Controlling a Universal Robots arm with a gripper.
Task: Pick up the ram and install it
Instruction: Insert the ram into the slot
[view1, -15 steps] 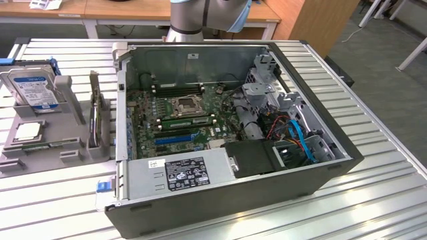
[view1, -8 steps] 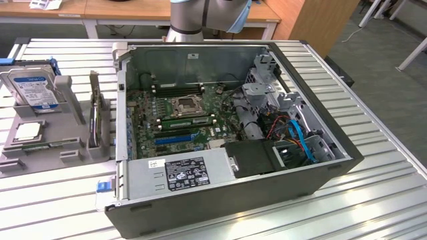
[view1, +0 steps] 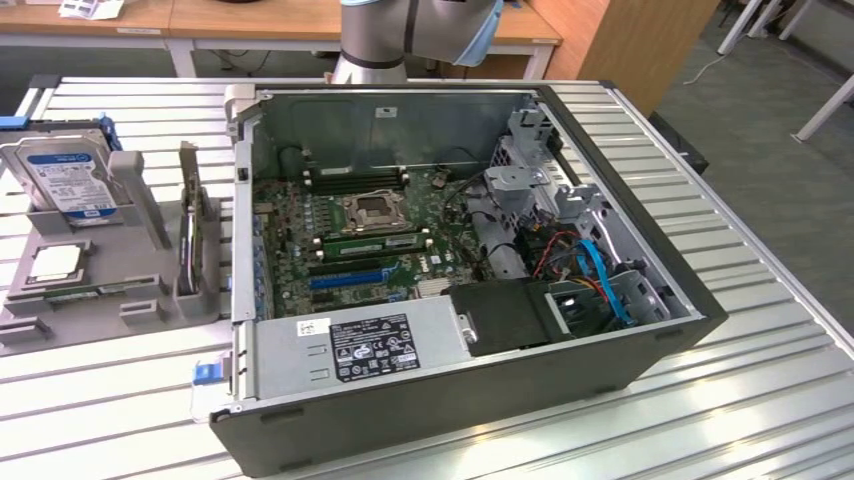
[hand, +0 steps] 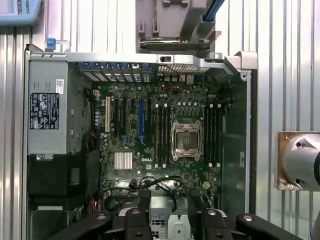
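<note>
Tool (hand: 171, 221) open, empty, high over case (view1: 627, 345). Ram (view1: 74, 292) sits in holder (view1: 140, 312) on counter (view1: 747, 400), exterior view's left. Best grip, likely: jaws square across its long edges, mid-length.

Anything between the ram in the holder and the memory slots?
Sideways, yes: the upright expansion card and the case wall stand between the ram and the memory slots. From above, nothing visible covers them.
</note>
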